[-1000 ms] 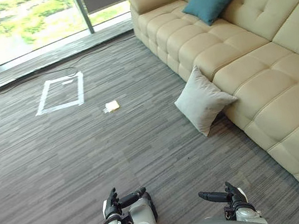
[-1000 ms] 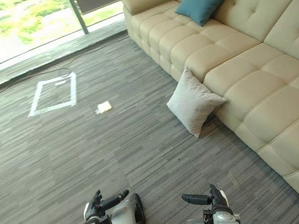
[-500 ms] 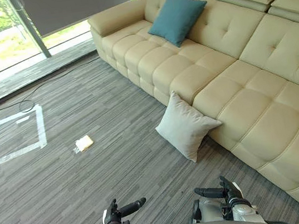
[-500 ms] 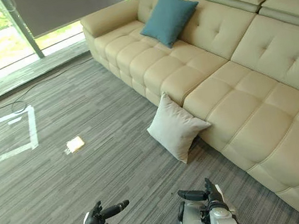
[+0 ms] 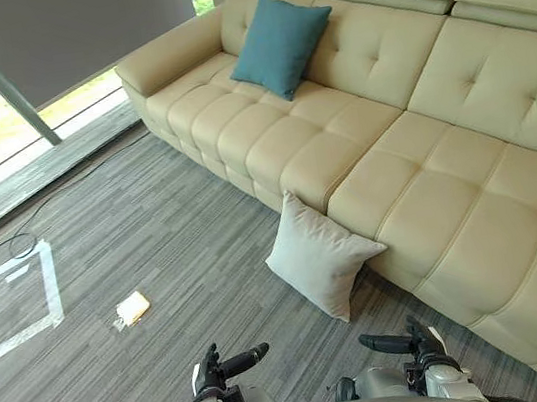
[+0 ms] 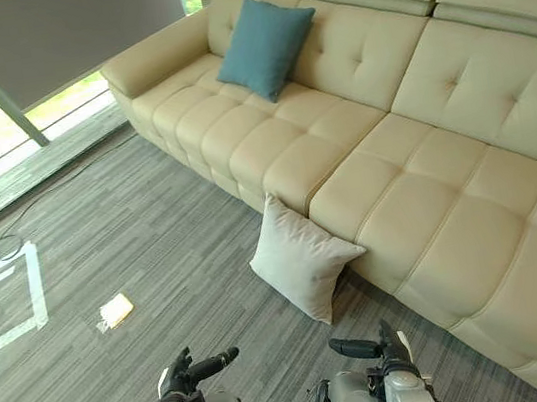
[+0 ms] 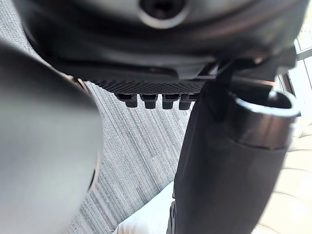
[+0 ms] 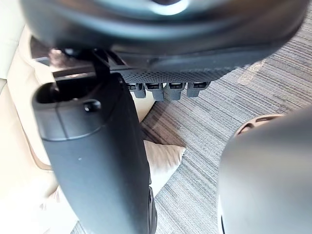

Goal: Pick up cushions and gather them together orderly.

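A light grey cushion stands on the carpet, leaning against the front of the sofa, a short way ahead of both hands. A teal cushion rests upright against the sofa's backrest near its far armrest. My left hand and right hand hang low at the near edge, both open with thumbs pointing inward and nothing in them. The right wrist view shows the grey cushion past the thumb. A pale corner of that cushion also shows in the left wrist view.
The long beige sofa fills the right side. On the striped carpet to the left lie a small yellowish packet and a white tape rectangle. A thin cable runs along the window at the back left.
The camera has turned toward the sofa, so the whole scene has shifted left and the grey cushion now sits nearer the middle. Both hands stay low and empty.
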